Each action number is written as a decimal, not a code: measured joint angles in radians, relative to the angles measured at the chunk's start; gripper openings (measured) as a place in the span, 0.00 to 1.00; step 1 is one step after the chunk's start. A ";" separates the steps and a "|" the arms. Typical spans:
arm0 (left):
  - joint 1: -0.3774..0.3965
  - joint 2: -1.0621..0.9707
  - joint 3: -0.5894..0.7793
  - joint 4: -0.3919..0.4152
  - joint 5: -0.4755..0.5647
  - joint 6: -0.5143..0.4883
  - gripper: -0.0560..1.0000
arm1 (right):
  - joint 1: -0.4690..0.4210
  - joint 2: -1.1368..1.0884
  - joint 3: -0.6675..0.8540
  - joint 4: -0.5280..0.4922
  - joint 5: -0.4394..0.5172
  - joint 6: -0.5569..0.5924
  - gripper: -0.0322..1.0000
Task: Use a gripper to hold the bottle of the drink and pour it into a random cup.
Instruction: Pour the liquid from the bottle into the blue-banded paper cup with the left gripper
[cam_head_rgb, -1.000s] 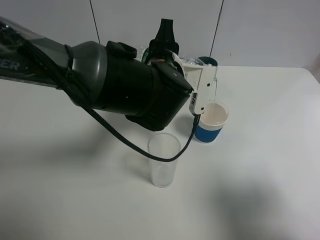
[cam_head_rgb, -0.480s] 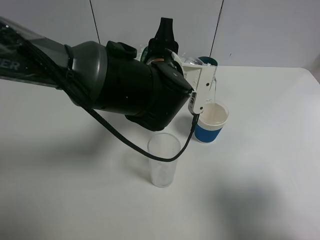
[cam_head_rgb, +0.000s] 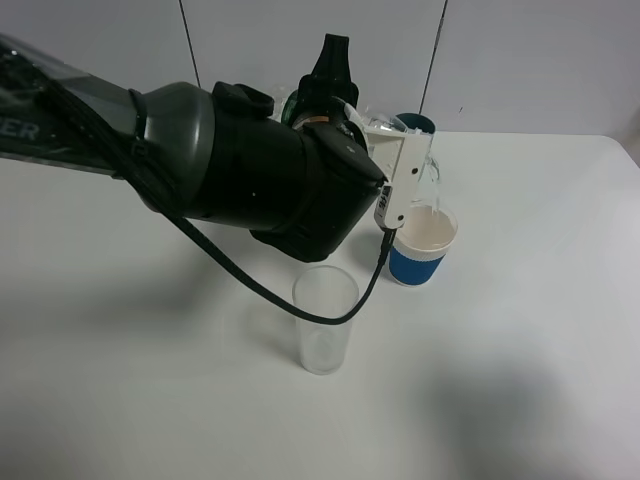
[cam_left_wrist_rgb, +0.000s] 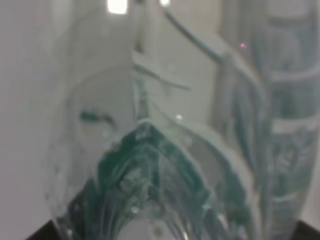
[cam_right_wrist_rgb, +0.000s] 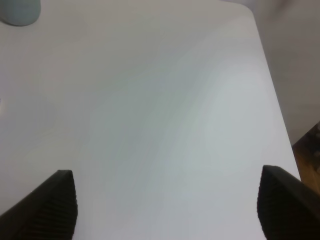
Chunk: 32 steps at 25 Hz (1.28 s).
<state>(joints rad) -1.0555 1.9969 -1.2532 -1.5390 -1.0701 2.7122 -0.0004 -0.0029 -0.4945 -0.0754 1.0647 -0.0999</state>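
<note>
We see the left gripper (cam_head_rgb: 335, 100) clamped on the bottle (cam_head_rgb: 427, 172). In the left wrist view the clear plastic and green label (cam_left_wrist_rgb: 150, 165) fill almost the whole picture between the dark fingertips, so the grip sits on the body, not the neck. From the high camera most of the bottle is hidden behind the arm and its white bracket (cam_head_rgb: 400, 185). Only the clear neck end shows, curving out past the bracket. We judge the bottle's long axis to lie close to level, running from the gripper toward the right of the high view, with the mouth tipped downward. The cup (cam_head_rgb: 422, 245), white with a blue band, stands upright on the table (cam_head_rgb: 540, 330), directly under that mouth and just beside the bracket's lower end. So the cup lies below the gripper and to its right in that view. A thin glassy line from the mouth down to the cup's cream inside looks like liquid falling, though we cannot be sure. The teal cup (cam_head_rgb: 415, 123) stands behind the bottle and the tall clear glass (cam_head_rgb: 325, 330) nearer the camera, both apart from the mouth. The right gripper (cam_right_wrist_rgb: 167, 205) hangs over bare table with its fingers spread wide and holds nothing, and it does not show in the high view. The left arm is therefore the nearer, and we think any further tilt turns on keeping the mouth over the cup's rim.
</note>
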 joint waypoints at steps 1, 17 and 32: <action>0.000 0.000 0.000 0.002 0.000 0.000 0.49 | 0.000 0.000 0.000 0.000 0.000 0.000 0.75; 0.000 0.000 0.000 0.006 -0.010 0.000 0.49 | 0.000 0.000 0.000 0.000 0.000 0.000 0.75; 0.000 0.000 -0.001 0.011 -0.029 0.000 0.49 | 0.000 0.000 0.000 0.000 0.000 0.000 0.75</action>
<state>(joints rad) -1.0555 1.9969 -1.2545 -1.5283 -1.0993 2.7122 -0.0004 -0.0029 -0.4945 -0.0754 1.0647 -0.0999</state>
